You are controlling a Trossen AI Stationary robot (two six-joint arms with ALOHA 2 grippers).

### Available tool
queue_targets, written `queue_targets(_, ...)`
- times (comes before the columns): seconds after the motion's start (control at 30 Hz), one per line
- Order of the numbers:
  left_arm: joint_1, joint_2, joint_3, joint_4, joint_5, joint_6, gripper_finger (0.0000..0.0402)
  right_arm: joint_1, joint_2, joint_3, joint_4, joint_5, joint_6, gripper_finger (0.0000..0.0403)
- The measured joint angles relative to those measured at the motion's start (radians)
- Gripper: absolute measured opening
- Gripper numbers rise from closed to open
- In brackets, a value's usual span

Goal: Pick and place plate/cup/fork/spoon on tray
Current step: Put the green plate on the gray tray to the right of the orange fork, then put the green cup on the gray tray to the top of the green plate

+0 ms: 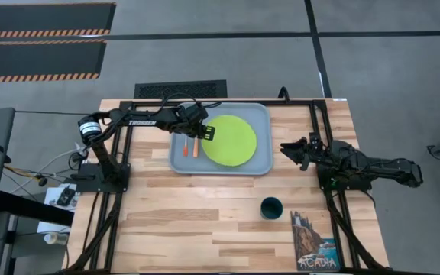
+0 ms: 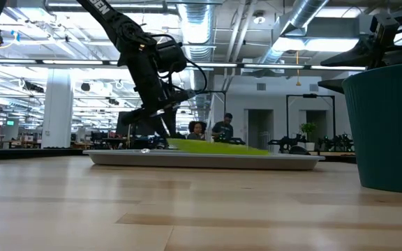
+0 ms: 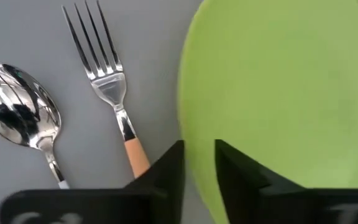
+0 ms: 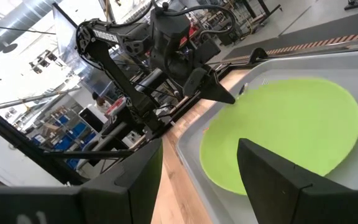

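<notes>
The lime-green plate (image 1: 231, 141) lies in the pale blue-grey tray (image 1: 262, 114) at the table's far middle. My left gripper (image 1: 208, 134) is shut on the plate's left edge. The spoon (image 3: 20, 115) and the fork (image 3: 107, 81), both orange-handled, lie side by side on the tray floor left of the plate. The dark teal cup (image 1: 271, 207) stands on the table near the front, right of centre. My right gripper (image 1: 292, 149) is open and empty just off the tray's right side, facing the plate (image 4: 284, 130). My left gripper pinches the plate's left rim (image 3: 194, 146) between its two fingers, one over the plate's top face and one on its outer side. The fingers slant down from the table's left. The plate is tilted: its held edge (image 2: 176, 143) is raised, its right edge (image 2: 260, 150) rests on the tray.
A colourful picture book (image 1: 314, 243) lies at the table's near right corner, just right of the cup. Bare wood spreads across the table's near left and middle. People stand in the room far behind the table (image 2: 208, 129).
</notes>
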Motion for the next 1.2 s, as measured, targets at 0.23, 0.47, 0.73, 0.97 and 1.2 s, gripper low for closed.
queue_targets(0.23, 0.0, 0.0, 0.0, 0.014, -0.003, 0.003, 0.016, 0.0, 0.0, 0.0, 0.0, 0.0, 0.0, 0.0233)
queue_targets(0.47, 0.0, 0.0, 0.0, 0.019, 0.013, 0.013, 0.0184, 0.0, 0.0, 0.0, -0.002, -0.001, 0.0, 0.0233)
queue_targets(0.73, -0.001, 0.0, 0.011, 0.009, 0.071, 0.069, 0.0185, 0.0, 0.0, 0.0, -0.01, -0.002, -0.002, 0.0233)
queue_targets(0.97, -0.015, 0.0, 0.117, -0.09, 0.082, 0.179, 0.0185, 0.0, 0.0, 0.0, -0.013, -0.003, -0.001, 0.0233)
queue_targets(1.2, -0.071, -0.002, 0.236, -0.132, 0.061, 0.327, 0.0185, 0.0, 0.0, 0.0, -0.015, -0.028, -0.001, 0.0233)
